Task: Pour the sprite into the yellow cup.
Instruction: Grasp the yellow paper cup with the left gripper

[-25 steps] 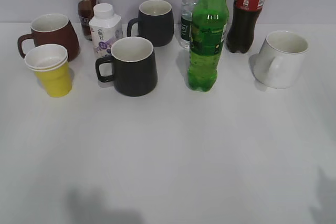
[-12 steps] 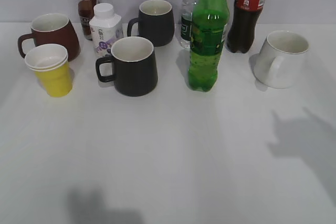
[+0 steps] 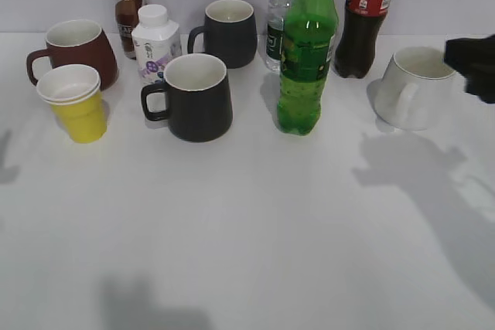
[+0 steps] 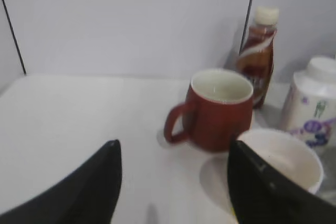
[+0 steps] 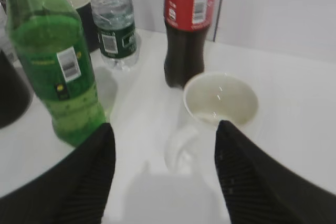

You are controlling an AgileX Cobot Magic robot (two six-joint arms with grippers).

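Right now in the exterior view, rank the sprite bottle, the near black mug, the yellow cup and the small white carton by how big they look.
1. sprite bottle, clearly largest
2. near black mug
3. white carton and yellow cup: these look alike, and the carton stands farther back, so I won't rank them.

sprite (image 3: 307, 52) centre-right on table (image 3: 247, 229), water bottle (image 3: 280, 13) just behind, cola bottle (image 3: 363, 21) behind-right, white mug (image 3: 414, 86) far right; handled mug (image 3: 195, 98) left of sprite, second mug (image 3: 226, 32) behind it; yellow cup (image 3: 73, 102) far left, before red mug (image 3: 73, 52)
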